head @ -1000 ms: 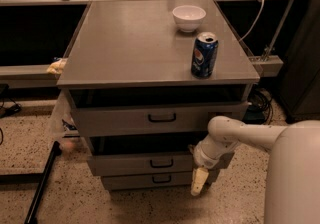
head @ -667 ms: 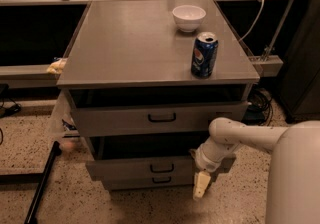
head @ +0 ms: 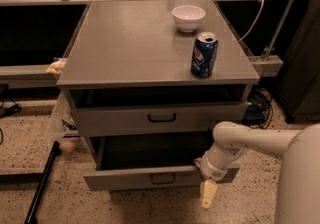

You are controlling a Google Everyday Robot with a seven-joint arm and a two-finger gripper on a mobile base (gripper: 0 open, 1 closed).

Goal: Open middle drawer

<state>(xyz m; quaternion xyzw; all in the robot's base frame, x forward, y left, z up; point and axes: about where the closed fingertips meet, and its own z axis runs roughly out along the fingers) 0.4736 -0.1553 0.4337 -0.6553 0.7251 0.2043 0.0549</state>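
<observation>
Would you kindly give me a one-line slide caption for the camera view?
Middle drawer pulled out, gripper near its front's right end; soda can and bowl on the cabinet top.

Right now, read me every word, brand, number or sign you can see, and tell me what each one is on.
Nothing here can be quoted as readable text.
Blue can: printing on its side, too blurred to read.
Bowl: no text.
Cabinet top, top drawer: no labels.
Claw, low by the right end of the middle drawer: no markings on either.

Dim warm overhead light; tabletop (head: 135,43) brightest; middle drawer (head: 125,179) interior black; tool (head: 207,196) low right, dim.
</observation>
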